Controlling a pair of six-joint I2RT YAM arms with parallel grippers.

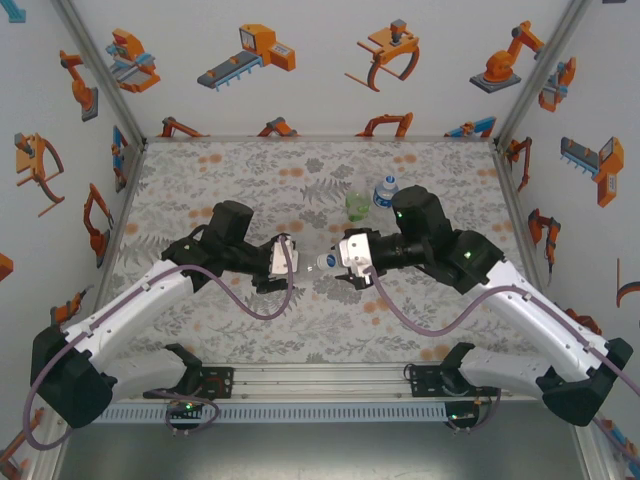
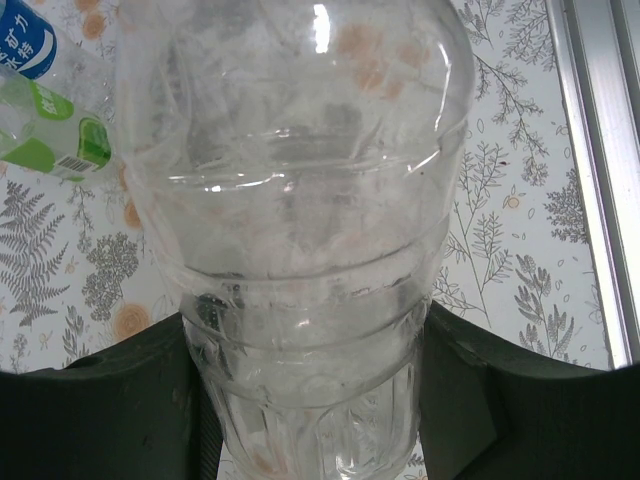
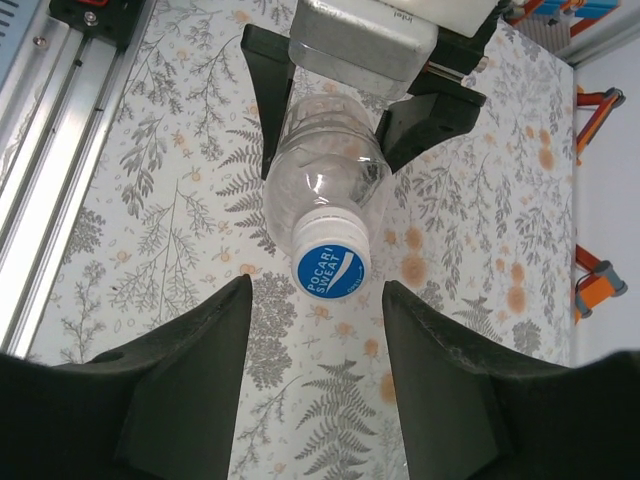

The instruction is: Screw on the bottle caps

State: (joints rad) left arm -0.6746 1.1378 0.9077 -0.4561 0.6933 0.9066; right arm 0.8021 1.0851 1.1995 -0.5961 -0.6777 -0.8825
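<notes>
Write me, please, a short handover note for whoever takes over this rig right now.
The left gripper is shut on the clear bottle, held sideways with its neck toward the right arm.
The right gripper is open astride the cap, not gripping it.
Done: the cap sits on the clear bottle's neck; how tight, I cannot tell.
The green bottle and the blue-label bottle stand together just right of centre toward the back of the table; the blue-label one looks capped, the green one is unclear.
Left: probably close on the cap, twist it tight, then check the other two.

Fern-print table (image 1: 200, 180), green-tinted bottle (image 1: 357, 205), blue-label bottle (image 1: 386, 191) just beside
</notes>
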